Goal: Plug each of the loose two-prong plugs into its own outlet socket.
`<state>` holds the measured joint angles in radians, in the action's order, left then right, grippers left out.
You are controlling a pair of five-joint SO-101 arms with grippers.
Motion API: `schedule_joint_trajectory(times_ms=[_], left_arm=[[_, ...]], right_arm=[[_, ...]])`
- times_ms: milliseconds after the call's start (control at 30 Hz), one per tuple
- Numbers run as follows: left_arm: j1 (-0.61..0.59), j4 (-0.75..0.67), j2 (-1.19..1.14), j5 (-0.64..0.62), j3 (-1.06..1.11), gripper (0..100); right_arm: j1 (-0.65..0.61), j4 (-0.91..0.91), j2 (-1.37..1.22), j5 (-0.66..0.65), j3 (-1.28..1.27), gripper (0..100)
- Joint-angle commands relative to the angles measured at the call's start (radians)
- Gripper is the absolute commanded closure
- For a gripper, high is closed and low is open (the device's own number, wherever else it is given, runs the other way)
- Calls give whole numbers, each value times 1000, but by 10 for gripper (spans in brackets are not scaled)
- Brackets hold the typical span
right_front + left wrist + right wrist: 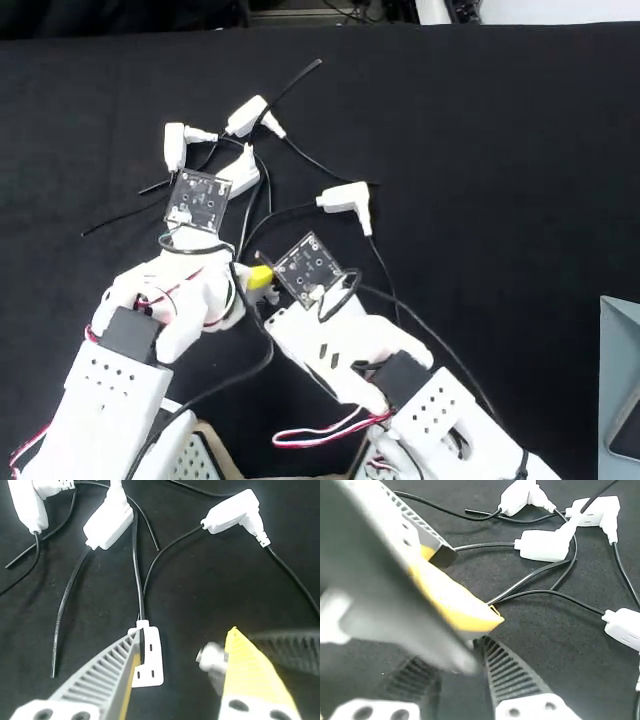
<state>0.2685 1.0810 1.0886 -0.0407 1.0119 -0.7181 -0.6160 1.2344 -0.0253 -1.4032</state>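
The left pincer (183,635) stands wide, an outlet socket (148,661) on the bench (500,150) well below its grey finger (102,677); I would centre the socket before closing. The right pincer (479,647) is closed.

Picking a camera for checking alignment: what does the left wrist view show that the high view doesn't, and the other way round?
Left wrist view: the slotted face of a white outlet socket beyond the grey finger of the open left gripper. High view: the white left arm and right arm, and a grey object at the table's edge. Both: the white angled plug, black cords and the black table cover.
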Motion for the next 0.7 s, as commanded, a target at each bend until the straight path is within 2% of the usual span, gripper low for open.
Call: schedule_joint_trajectory(times_ms=[0, 100, 167, 300, 467, 667], left_arm=[[-94, 11, 17, 20, -53, 730], [-216, 15, 8, 23, -53, 726], [-259, 44, 5, 74, -44, 725], [-265, 66, 3, 172, 27, 723], [-265, 54, -15, 189, 84, 667], [-263, 51, -318, 222, -30, 663]], right_arm=[[81, 12, 18, 9, 12, 986], [140, 15, 18, 6, 16, 986], [178, 18, 18, 2, 18, 986], [216, 18, 18, 0, 18, 986], [216, 17, 12, 0, 18, 986], [216, 14, 10, 0, 16, 986]])
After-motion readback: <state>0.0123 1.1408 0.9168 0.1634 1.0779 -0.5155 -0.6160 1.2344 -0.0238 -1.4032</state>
